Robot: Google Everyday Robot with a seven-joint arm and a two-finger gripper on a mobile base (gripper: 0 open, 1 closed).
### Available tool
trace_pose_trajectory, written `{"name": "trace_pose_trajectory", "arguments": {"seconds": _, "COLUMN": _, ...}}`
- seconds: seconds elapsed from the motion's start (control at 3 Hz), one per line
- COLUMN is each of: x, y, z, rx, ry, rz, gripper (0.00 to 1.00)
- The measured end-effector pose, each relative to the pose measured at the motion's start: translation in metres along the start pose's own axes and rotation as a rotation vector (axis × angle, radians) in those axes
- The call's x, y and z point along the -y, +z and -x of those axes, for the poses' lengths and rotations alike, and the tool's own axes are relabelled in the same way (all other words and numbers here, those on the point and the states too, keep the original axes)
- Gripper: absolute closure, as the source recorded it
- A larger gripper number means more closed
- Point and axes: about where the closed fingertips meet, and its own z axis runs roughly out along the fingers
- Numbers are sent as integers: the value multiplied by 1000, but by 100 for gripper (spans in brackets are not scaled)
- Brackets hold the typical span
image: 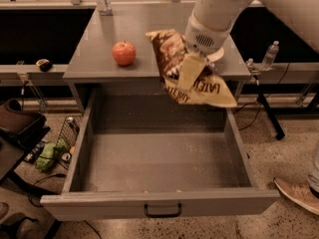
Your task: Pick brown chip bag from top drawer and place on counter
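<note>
The brown chip bag [172, 59] hangs in the air, tilted, above the back edge of the top drawer [159, 158] and the front of the counter [144, 34]. My gripper [192, 66] comes down from the upper right and is shut on the brown chip bag near its middle. A pale finger [188, 73] lies across the bag's face. The drawer stands pulled fully open, and its grey floor shows nothing lying on it. Its black pull handle [163, 212] is at the front.
A red apple [124, 53] sits on the counter's left half. A pale bowl rim [218, 55] shows behind my arm on the counter's right. A water bottle [269, 55] stands at the right. Bags and clutter lie on the floor at left. A person's shoe [299, 193] is at the lower right.
</note>
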Motion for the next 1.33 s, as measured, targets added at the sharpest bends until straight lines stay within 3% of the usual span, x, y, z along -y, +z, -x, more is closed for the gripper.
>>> {"name": "trace_pose_trajectory", "arguments": {"seconds": 0.33, "x": 34, "y": -66, "z": 29, "rx": -2, "ry": 37, "rz": -118, "gripper": 100}}
{"name": "trace_pose_trajectory", "arguments": {"seconds": 0.67, "x": 70, "y": -114, "z": 48, "rx": 5, "ry": 131, "rz": -293, "gripper": 100}}
{"name": "trace_pose_trajectory", "arguments": {"seconds": 1.0, "x": 80, "y": -120, "z": 49, "rx": -3, "ry": 148, "rz": -335, "gripper": 100}}
{"name": "trace_pose_trajectory", "arguments": {"seconds": 1.33, "x": 80, "y": -120, "z": 49, "rx": -2, "ry": 147, "rz": -335, "gripper": 100}}
